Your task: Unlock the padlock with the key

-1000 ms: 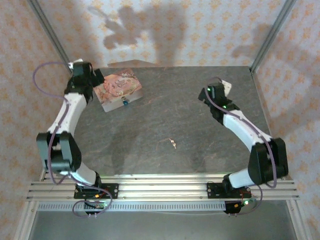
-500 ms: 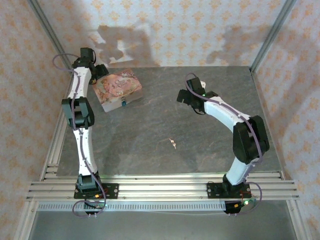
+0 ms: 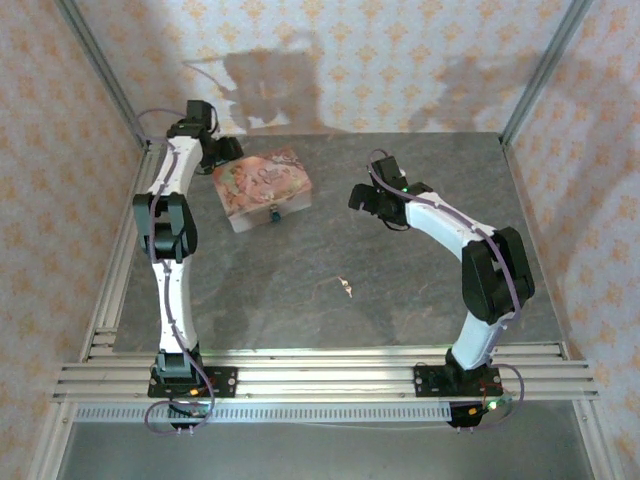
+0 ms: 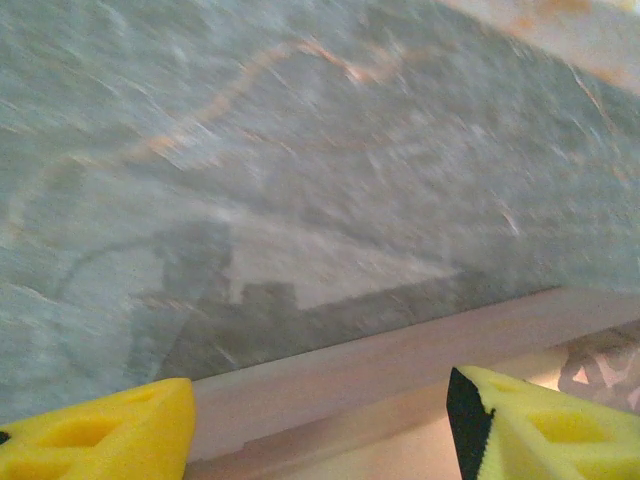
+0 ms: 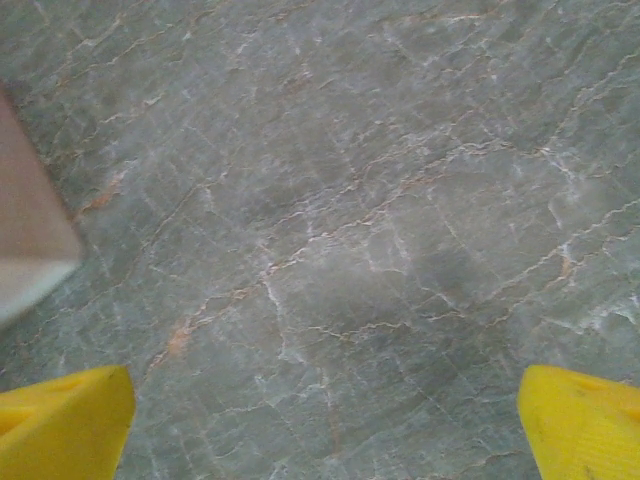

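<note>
Padlock (image 3: pixel 273 212) on pink tin's (image 3: pixel 262 180) near edge, left gripper (image 3: pixel 228 151) behind the tin

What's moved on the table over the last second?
The left gripper reached out beside the pink tin, and the tin with its padlock slid right. The right gripper swung left toward it. The key stayed put; both grippers open, holding nothing.

Count, top view: 1 pink tin (image 3: pixel 265 183), 1 padlock (image 3: pixel 272 213), 1 key (image 3: pixel 345 287), 1 surface (image 3: pixel 420 300). 2 claws: left claw (image 4: pixel 318 420), right claw (image 5: pixel 325 420).
</note>
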Available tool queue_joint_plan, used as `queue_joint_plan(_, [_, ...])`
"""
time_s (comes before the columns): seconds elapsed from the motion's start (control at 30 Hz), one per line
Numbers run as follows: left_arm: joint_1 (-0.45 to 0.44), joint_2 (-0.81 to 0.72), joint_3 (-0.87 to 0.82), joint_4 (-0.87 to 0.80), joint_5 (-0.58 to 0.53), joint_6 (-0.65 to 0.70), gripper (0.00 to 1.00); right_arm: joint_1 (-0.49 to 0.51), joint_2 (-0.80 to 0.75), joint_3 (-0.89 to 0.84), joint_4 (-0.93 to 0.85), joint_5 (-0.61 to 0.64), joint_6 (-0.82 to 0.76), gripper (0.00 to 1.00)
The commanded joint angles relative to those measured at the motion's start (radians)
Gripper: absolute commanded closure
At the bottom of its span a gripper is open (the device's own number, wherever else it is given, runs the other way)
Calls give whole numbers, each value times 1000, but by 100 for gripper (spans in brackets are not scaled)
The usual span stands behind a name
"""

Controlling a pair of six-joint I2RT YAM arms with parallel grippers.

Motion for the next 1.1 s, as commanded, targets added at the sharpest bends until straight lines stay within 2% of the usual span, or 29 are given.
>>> queue_joint_plan(0.0, [-54, -32, -110, -17, 64, -15, 33, 22, 11, 38, -17, -43, 22, 3])
queue_joint_plan(0.33, [-71, -190, -163, -57, 24, 32, 28, 54, 30, 60, 0, -113, 49, 3])
queue_joint_plan(0.47, [-43, -363, -379, 24, 24, -21, 26, 54, 100, 161, -42, -133, 10, 3])
queue_joint_plan(0.6, [-17, -541, -652, 137, 73, -70, 26, 54, 223, 348, -132, -163, -57, 3])
queue_joint_plan(0.77, [-18, -638, -892, 256, 158, -100, 28, 54, 401, 588, -235, -192, -111, 4])
queue_joint_plan(0.87, [-25, -650, -980, 323, 207, -122, 30, 54, 474, 667, -271, -241, -119, 10])
queue_joint_plan(1.07, [-54, -626, -1016, 392, 262, -132, 39, 61, 465, 598, -198, -327, -85, 37])
